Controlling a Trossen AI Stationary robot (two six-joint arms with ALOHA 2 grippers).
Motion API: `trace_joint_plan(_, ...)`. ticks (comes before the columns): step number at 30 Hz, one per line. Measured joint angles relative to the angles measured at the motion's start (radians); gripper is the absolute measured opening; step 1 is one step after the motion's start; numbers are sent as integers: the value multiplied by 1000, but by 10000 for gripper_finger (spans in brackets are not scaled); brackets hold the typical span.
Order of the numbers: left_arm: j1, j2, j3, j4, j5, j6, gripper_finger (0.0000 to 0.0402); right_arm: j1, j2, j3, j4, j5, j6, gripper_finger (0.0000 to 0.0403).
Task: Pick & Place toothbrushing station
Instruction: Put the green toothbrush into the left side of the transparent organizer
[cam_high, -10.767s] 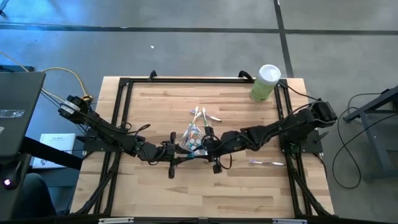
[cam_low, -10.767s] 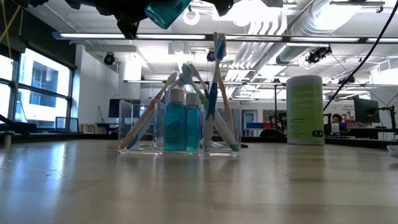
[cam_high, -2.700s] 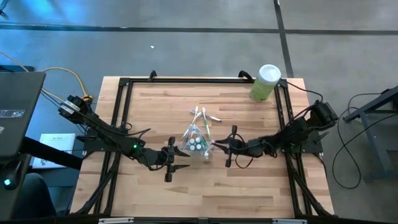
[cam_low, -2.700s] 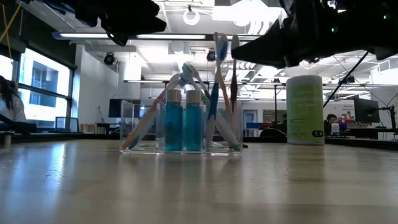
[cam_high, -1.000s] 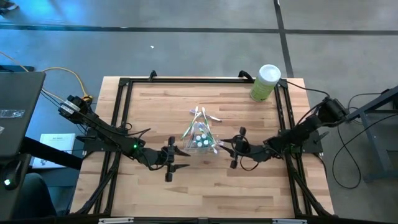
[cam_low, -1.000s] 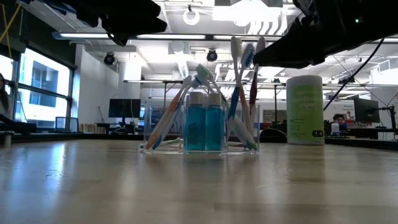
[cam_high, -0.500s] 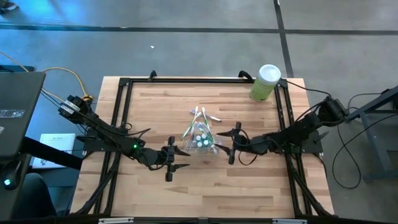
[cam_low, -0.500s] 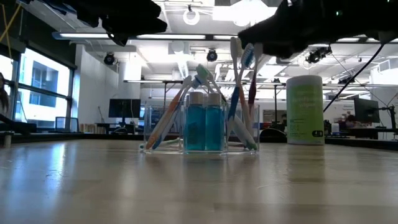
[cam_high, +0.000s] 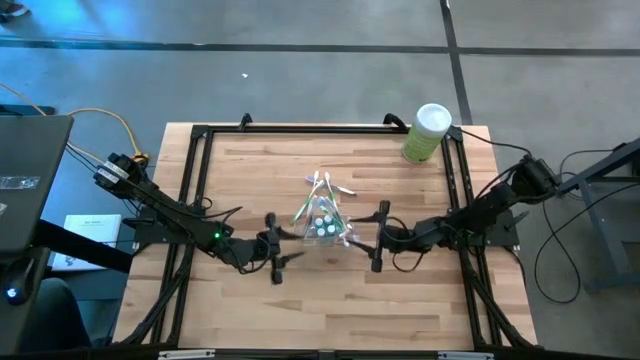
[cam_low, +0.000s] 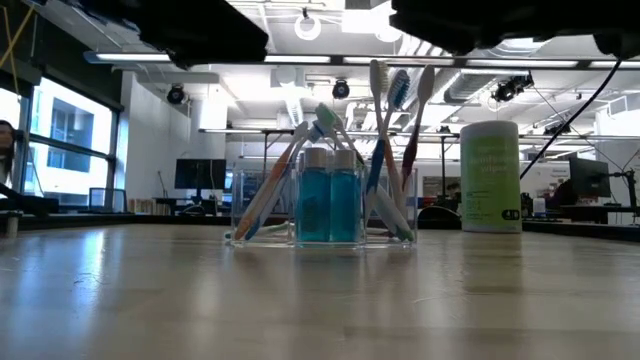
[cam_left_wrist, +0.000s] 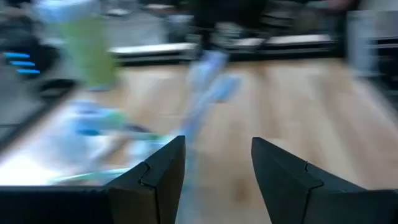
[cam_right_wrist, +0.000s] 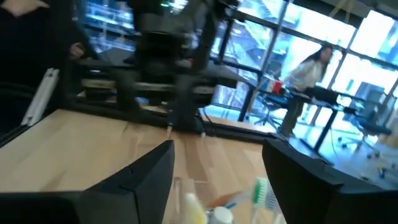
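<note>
The toothbrushing station (cam_high: 322, 222) stands near the table's middle. It is a small clear cup (cam_low: 330, 225) resting on its base. Four blue white-capped tubes (cam_low: 328, 205) stand upright in it, and several slim toothbrushes (cam_low: 385, 120) lean on its rim. My left gripper (cam_high: 285, 250) is open, just left of the station and touching nothing; the left wrist view shows its fingers (cam_left_wrist: 155, 174) apart. My right gripper (cam_high: 365, 237) hovers open just right of the station. The brush heads (cam_right_wrist: 261, 193) show below its spread fingers (cam_right_wrist: 143, 174).
A tall pale-green canister with a white lid (cam_high: 428, 130) stands at the far right corner (cam_low: 490, 175). A black frame (cam_high: 300, 128) runs round the table's edges. Bare wood lies near the front edge. People and desks show in the room beyond the table.
My right gripper has opened and let go of a toothbrush, which now leans in the cup on its right side. The gripper still shows at the top of the low view, staying just right of the station. My left gripper has shifted only a little.
</note>
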Motion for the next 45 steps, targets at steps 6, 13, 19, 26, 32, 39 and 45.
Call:
trace_joint_plan(6,10,-118,0,-204,-329,-12,179,82,-21,0,3,55,-28,236)
trace_joint_plan(13,191,-275,0,-565,-80,-172,179,147,-21,0,-3,150,-29,236)
trace_joint_plan(19,520,-275,0,-691,357,-285,179,154,-21,0,-18,178,-28,236)
trace_joint_plan(26,780,-134,0,-599,563,-311,179,145,-21,0,-54,181,-17,236)
trace_joint_plan(32,809,30,0,-401,721,-329,179,145,-21,0,-69,180,7,236)
trace_joint_plan(39,774,182,0,-214,721,-333,179,145,-21,0,-76,180,10,236)
trace_joint_plan(45,740,246,0,-102,709,-310,179,145,-21,0,-77,180,10,236)
